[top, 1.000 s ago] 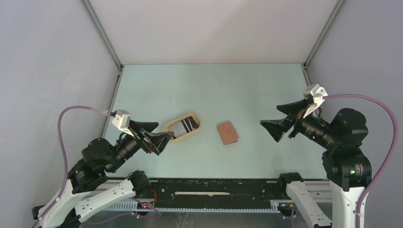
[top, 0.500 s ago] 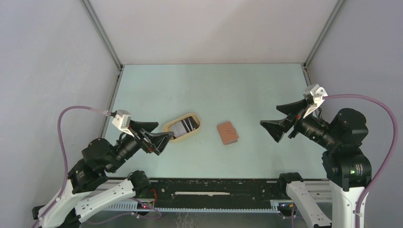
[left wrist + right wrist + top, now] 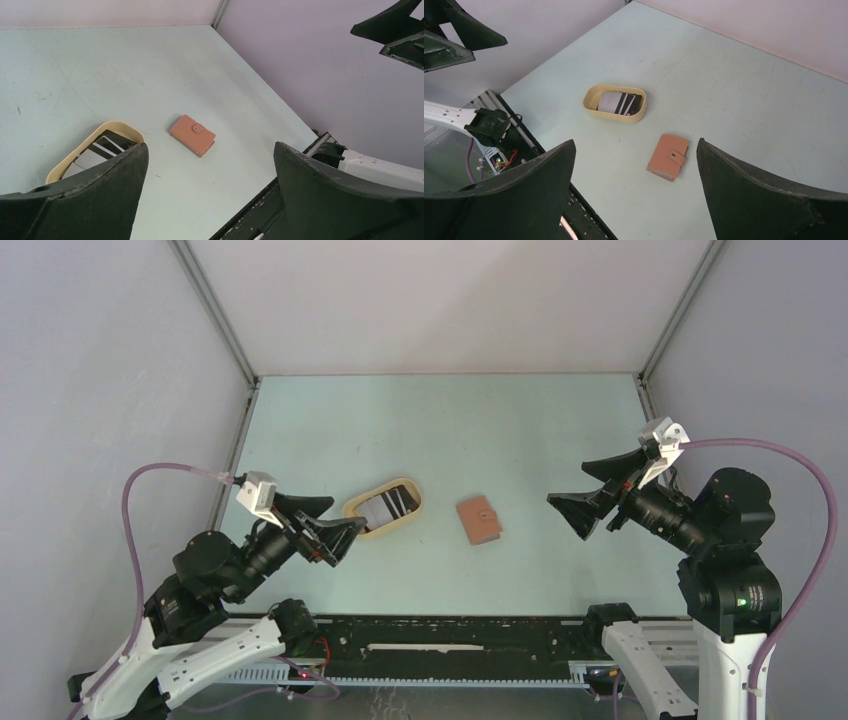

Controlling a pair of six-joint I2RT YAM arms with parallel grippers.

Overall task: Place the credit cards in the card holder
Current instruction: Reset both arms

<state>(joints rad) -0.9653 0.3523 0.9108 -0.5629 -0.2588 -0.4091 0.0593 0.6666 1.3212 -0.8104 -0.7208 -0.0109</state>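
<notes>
The credit cards (image 3: 387, 507), black, dark grey and pale with stripes, lie stacked in a tan oval tray (image 3: 411, 487) left of centre; they also show in the left wrist view (image 3: 97, 150) and the right wrist view (image 3: 620, 102). The card holder (image 3: 479, 520), a closed reddish-brown wallet with its snap tab fastened, lies flat at the table's middle, seen too in the left wrist view (image 3: 193, 135) and the right wrist view (image 3: 667, 157). My left gripper (image 3: 332, 523) is open and empty, raised left of the tray. My right gripper (image 3: 583, 493) is open and empty, raised right of the wallet.
The tan tray (image 3: 594, 107) sits about a hand's width left of the wallet. Grey walls enclose the pale green table (image 3: 450, 420) on three sides. A black rail (image 3: 450, 635) runs along the near edge between the arm bases.
</notes>
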